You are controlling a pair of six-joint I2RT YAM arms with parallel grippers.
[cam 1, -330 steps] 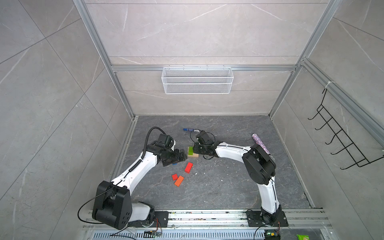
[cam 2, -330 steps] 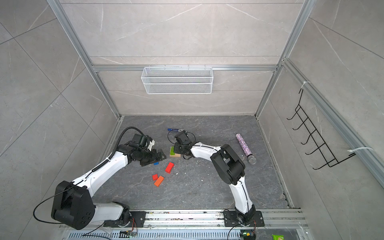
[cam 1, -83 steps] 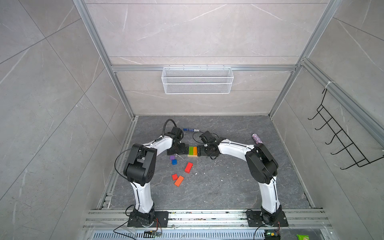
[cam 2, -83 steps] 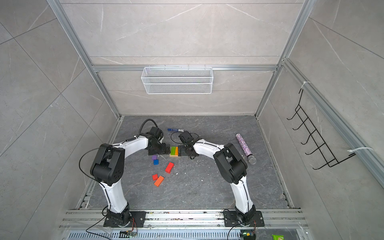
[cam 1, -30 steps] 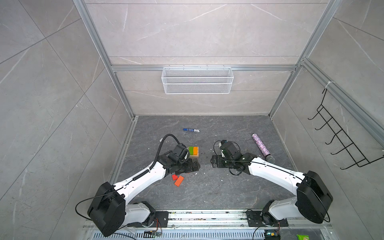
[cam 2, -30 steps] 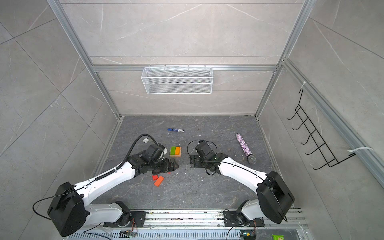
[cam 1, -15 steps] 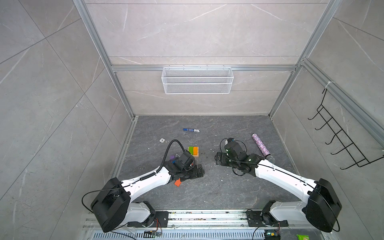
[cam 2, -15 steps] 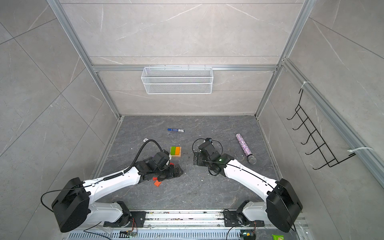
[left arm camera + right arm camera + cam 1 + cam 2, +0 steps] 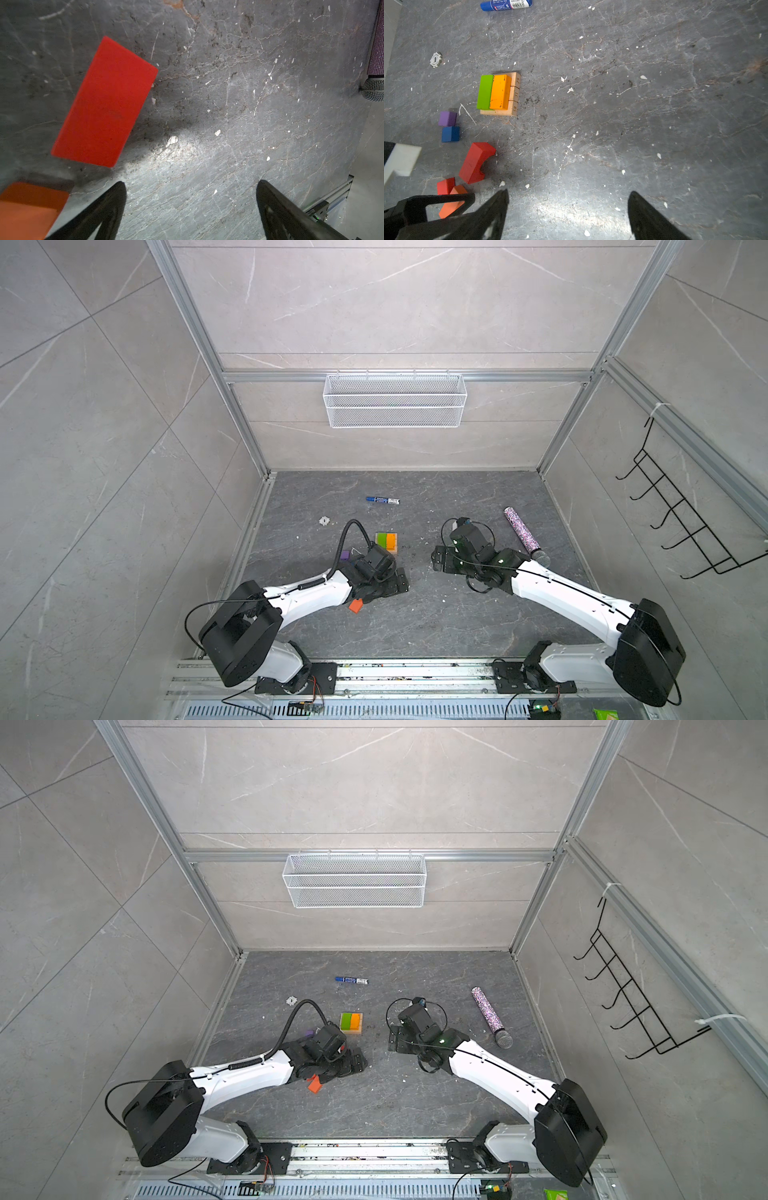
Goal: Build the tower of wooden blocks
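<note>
Now: tower [image 9: 386,542] at two layers, both pairs of jaws empty

Far left of the tower, a white token [image 9: 324,521]. Just left of the tower, purple cube [image 9: 447,118] and blue cube [image 9: 450,134] close together. Left and in front of the tower, loose on the floor [image 9: 415,622]: red oblong [image 9: 475,162], small red cube [image 9: 445,185], loose orange block [image 9: 355,606]. There also, low over the floor, the left gripper [image 9: 402,580], jaws spread wide, only bare floor between them, red oblong just beside. In the tower itself, three tan oblongs [image 9: 515,93] side by side, green oblong [image 9: 485,92] and orange oblong [image 9: 500,92] on top, touching. Right of the tower, well apart, the right gripper [image 9: 436,561], jaws wide, gripping nothing. Farther right, the microphone [image 9: 521,531], flat.
</note>
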